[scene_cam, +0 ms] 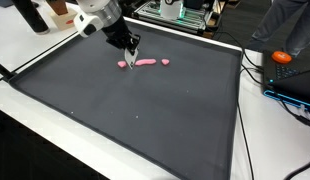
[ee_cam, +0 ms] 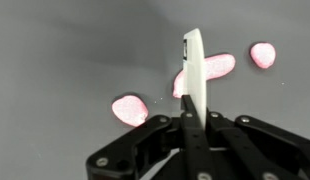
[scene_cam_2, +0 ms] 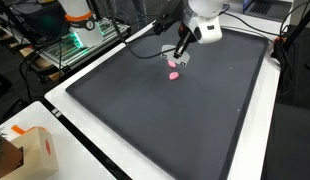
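My gripper is shut on a thin white flat plate that points down at the dark mat. Three pink lumps lie in a row on the mat under it. In the wrist view there is a round one to the left, a long one partly hidden behind the plate, and a small one at the far right. The plate's tip is beside the long lump; whether they touch cannot be told. In both exterior views the gripper hangs just over the pink lumps.
The mat lies on a white table. A cardboard box stands at a table corner. An orange object and cables lie beyond the mat's edge. Racks with equipment stand behind the table.
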### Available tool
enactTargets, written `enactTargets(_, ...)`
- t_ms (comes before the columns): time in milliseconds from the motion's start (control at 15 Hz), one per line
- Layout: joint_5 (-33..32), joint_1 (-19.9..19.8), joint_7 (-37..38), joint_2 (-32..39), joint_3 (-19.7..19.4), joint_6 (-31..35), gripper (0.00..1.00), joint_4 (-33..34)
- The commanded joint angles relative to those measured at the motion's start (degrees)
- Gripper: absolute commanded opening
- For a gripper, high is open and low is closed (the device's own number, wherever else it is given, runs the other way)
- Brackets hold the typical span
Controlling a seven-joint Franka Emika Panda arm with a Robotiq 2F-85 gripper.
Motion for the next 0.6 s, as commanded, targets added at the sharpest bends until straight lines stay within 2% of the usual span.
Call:
enactTargets(0, -0.49, 0.69, 1.12, -3.55, 0.57, 1.9, 0.01, -4.4)
enactTargets(533, -1.24, 3.09, 2.07, -10.22, 1.71, 3.24, 0.01, -9.32)
